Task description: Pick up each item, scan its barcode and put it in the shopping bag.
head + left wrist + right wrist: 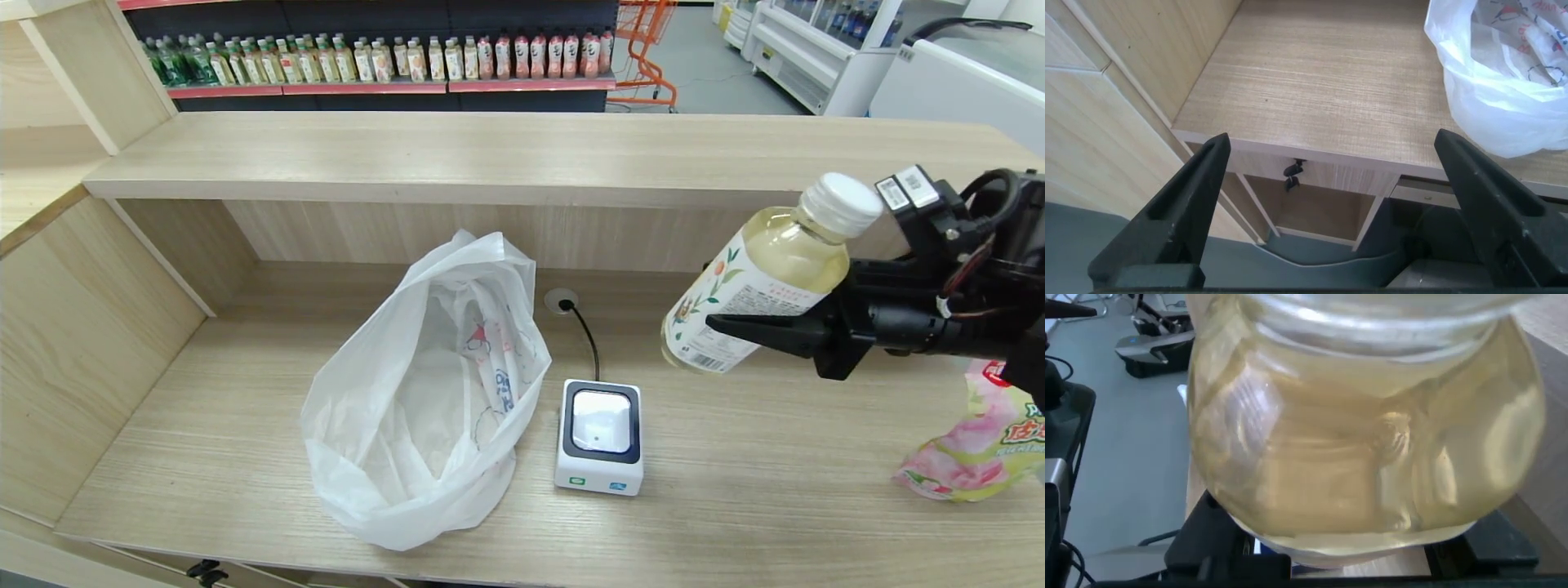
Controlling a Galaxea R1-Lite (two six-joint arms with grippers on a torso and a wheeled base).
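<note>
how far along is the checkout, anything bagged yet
Early, it seems. Done: the right gripper holds the bottle above the counter. In hand: the bottle hangs tilted, right of the scanner, not over it. Left: scan it, put it in the shopping bag, then handle the pink pouch. Whether the bag holds anything, I cannot tell.

Shop, wooden checkout counter [735, 506]. Behind it: long shelves [392, 85] lined with bottled drinks [384, 59], an orange trolley [649, 49], freezer cabinets [816, 57]. On top: barcode scanner [600, 437], plastic bag [424, 392].
</note>
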